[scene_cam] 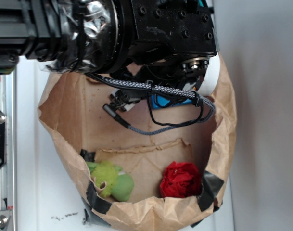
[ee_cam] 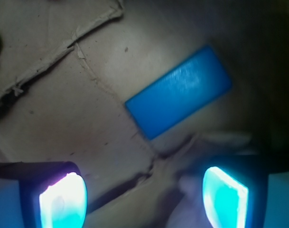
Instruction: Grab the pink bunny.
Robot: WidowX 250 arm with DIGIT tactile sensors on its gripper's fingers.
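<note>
**Arm deep in the paper bag, fingers apart**

On the left of the bag [scene_cam: 64, 101] floor lies a green plush toy [scene_cam: 110, 179], a red fabric ball [scene_cam: 181, 179] to its right. Above them the arm fills the bag's mouth. From the wrist, the gripper [ee_cam: 144, 197] stands wide open, holding nothing — a blue block [ee_cam: 178, 98] lies flat beyond it. A pale shape between the fingers may be the pink bunny [ee_cam: 189, 209] — too dim to tell.

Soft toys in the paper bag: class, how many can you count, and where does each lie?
2: the green plush at the bag's front left, the red fabric ball front right. The arm may hide others.
</note>
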